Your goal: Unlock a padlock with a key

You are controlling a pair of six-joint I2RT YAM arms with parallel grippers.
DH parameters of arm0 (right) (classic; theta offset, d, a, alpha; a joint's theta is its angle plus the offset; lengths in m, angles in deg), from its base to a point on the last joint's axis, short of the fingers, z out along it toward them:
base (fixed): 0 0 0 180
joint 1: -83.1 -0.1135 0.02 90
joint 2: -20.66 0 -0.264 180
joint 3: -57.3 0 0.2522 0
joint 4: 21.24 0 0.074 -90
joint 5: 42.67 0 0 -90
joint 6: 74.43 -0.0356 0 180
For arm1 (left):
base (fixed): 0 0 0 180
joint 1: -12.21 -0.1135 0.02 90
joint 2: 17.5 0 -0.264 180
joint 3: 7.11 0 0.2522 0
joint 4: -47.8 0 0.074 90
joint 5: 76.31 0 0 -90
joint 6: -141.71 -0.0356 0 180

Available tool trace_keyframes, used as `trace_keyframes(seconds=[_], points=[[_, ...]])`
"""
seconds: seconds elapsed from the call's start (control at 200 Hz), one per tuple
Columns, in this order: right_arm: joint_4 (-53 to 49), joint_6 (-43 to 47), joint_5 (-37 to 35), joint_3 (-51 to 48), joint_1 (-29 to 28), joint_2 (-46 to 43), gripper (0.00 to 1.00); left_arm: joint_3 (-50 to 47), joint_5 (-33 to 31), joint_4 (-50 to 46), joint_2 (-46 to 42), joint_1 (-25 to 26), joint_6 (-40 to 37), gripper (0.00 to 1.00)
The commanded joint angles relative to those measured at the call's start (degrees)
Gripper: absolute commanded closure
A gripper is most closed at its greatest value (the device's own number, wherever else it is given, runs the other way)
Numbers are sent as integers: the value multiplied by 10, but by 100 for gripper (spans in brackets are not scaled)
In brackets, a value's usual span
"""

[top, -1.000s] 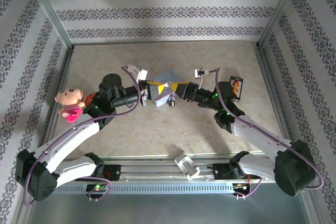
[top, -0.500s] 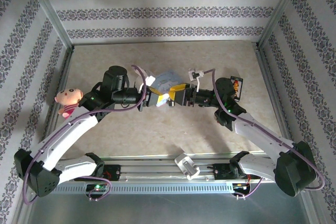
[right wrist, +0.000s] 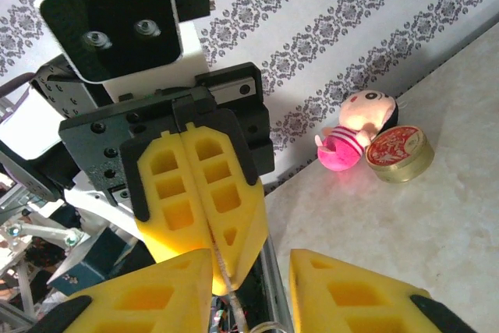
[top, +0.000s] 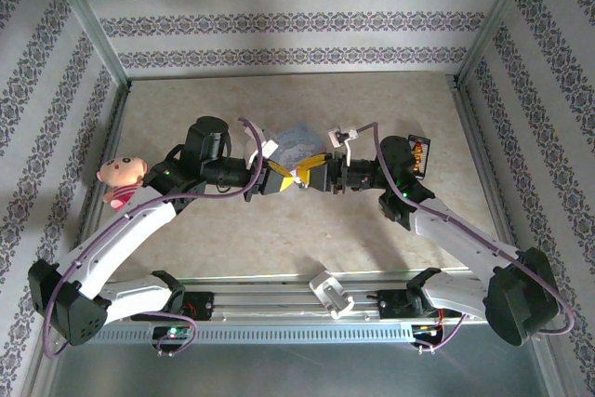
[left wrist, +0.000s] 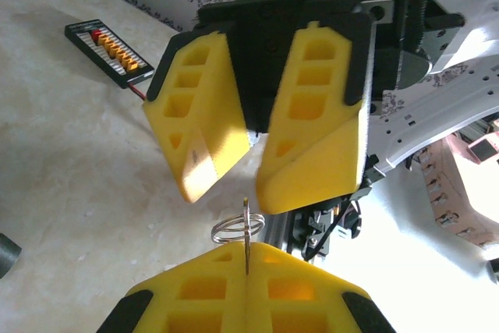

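**Key held up between two facing claws: risks at a handover**

Setup, from above: pale stone-patterned table (top: pixel 279 230). The left arm (top: pixel 121 239) and right arm (top: pixel 465 239) reach in and meet nose to nose near its middle, just in front of a pale blue tin (top: pixel 296 139). A plush doll (top: pixel 121 178) lies well off to the left.

Left claw (left wrist: pixel 246 259): yellow fingers pressed together, pinching the key (left wrist: pixel 246 235) edge-on. A short length stands proud of the tips, and a wire split ring (left wrist: pixel 214 232) hangs round it.

Right claw (left wrist: pixel 238 189): fingers spread with a clear gap, touching nothing. Its tips sit just beyond the ring.

From the right wrist view, the key (right wrist: pixel 224 267) stands inside the gap but close to one finger, not centred (judging by eye only).

Judgement: a transfer or re-grip of the key looks to be the step in hand.

What could go wrong:
- The off-centre gap means the nearer finger would touch first. That would lever the thin key sideways in the left pinch and leave it skewed.
- The loose ring could be caught between a pad and the key. The grip would then sit on wire and could slip.
- If the left claw releases before the right has a firm bite, the key drops to the table, where it is small, flat and hard to recover.
- The fingertips are very near, so any further advance risks foam meeting foam.
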Motion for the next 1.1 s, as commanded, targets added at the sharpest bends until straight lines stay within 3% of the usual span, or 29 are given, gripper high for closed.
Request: trace_keyframes(seconds=[0.0, 0.24, 1.094], points=[[25, 7, 27, 20, -10, 11, 72, -5, 23, 26, -5, -7, -5, 100], [27, 6, 39, 24, -13, 21, 77, -10, 9, 27, -11, -8, -3, 100], [26, -2, 42, 12, -16, 21, 76, -22, 6, 47, -28, -21, 19, 100]])
